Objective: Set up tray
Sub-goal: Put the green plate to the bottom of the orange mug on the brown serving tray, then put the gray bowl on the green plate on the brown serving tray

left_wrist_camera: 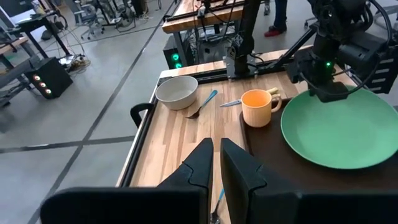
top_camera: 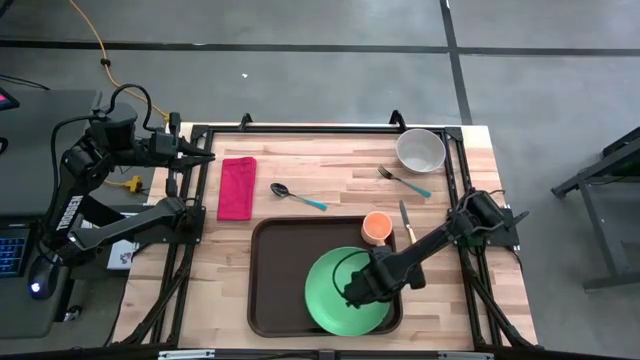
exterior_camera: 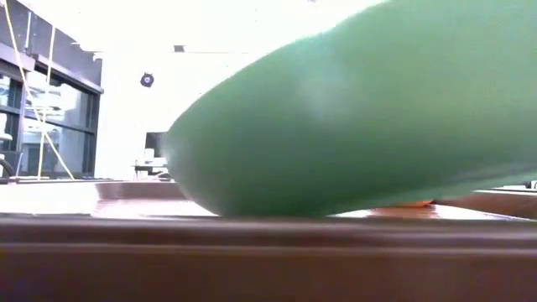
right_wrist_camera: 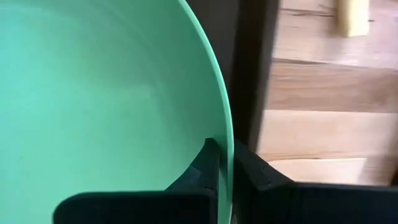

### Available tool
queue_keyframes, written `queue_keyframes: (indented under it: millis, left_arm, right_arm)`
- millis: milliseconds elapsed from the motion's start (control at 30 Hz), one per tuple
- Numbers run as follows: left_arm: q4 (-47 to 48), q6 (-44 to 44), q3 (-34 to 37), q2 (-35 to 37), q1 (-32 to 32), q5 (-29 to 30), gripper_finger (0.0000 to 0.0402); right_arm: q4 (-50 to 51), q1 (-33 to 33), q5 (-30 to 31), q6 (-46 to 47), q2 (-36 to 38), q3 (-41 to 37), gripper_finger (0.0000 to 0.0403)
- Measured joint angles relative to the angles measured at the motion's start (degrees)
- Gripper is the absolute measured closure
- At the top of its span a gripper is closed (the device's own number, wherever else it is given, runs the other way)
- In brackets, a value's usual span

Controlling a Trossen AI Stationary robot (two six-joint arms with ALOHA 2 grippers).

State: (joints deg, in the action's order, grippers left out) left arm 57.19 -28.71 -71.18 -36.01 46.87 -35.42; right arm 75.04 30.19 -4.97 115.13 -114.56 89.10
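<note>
The green plate (top_camera: 330,300) is over the dark brown tray (top_camera: 275,290), tilted, with my right gripper (right_wrist_camera: 225,163) shut on its rim. In the low view the plate (exterior_camera: 352,126) rises toward the table's right, and its lowest part (exterior_camera: 210,201) is at the tray floor; whether it touches there I cannot tell. An orange cup (top_camera: 377,227) stands in the tray's far right corner. My left gripper (left_wrist_camera: 216,167) hangs raised over the table's far left corner, with only a narrow gap between its fingers and nothing in it. My right gripper pinches the plate's rim (right_wrist_camera: 227,134) between its two fingers, one on the plate's upper face and one under it. The fingers come steeply from above, on the plate's side toward the table's right edge (left_wrist_camera: 323,99). That side is lifted, and the plate slopes down to the left.
On the bare wood beyond the tray lie a red napkin (top_camera: 237,187), a spoon (top_camera: 298,196), a fork (top_camera: 403,181) and a knife (top_camera: 406,222). A white bowl (top_camera: 421,150) stands at the far right. The tray's near rim (exterior_camera: 268,243) fills the low view's foreground.
</note>
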Motion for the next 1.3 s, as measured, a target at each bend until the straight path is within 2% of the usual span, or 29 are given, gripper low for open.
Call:
queue_keyframes:
  millis: [467, 900, 1200, 1300]
  left_arm:
    - [0.0, 0.0, 0.0, 0.0, 0.0, 0.0, 0.0339]
    - [0.0, 0.0, 0.0, 0.0, 0.0, 0.0, 0.0339]
    - [0.0, -0.8, 0.0, 0.0, 0.0, 0.0, 0.0339]
    - [0.0, -0.9, 0.0, 0.0, 0.0, 0.0, 0.0339]
  right_arm:
    - [2.8, -0.3, 2.1, -2.5, -0.1, 0.0, 0.04]
    - [4.6, -0.5, 2.0, -2.6, -0.3, -0.2, 0.0321]
    - [3.6, -1.2, 1.4, -3.1, -0.3, 0.2, 0.0304]
    - [0.9, -0.9, 3.2, -3.6, 1.2, 0.8, 0.0308]
